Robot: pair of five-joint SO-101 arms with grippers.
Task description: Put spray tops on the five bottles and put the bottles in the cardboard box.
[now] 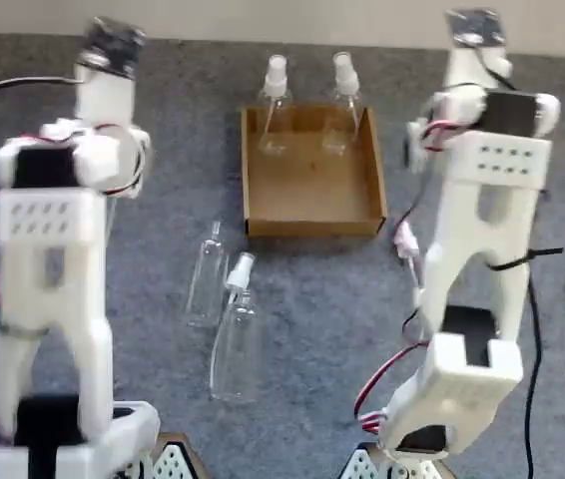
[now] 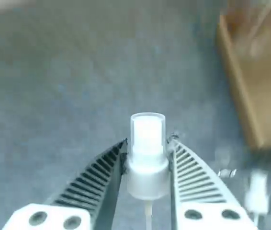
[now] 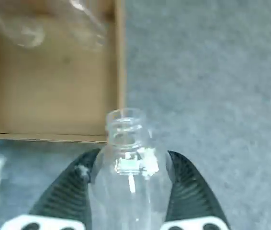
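Note:
My left gripper (image 2: 147, 143) is shut on a white spray top (image 2: 148, 128), held upright above the grey mat, left of the cardboard box (image 2: 250, 91). My right gripper (image 3: 131, 158) is shut on a clear bottle (image 3: 125, 125) with an open neck, just off the box's right front corner (image 3: 118, 72). In the cardboard box (image 1: 312, 215) two capped bottles (image 1: 275, 100) (image 1: 343, 95) lean against the far wall. In front of the box an open-necked bottle (image 1: 206, 274) and a bottle with a spray top (image 1: 236, 334) lie on the mat.
The left arm (image 1: 58, 249) and the right arm (image 1: 482, 230) rise tall on either side of the box. Grey mat (image 1: 312, 299) lies bare between the lying bottles and the right arm. Red and black cables hang by both arms.

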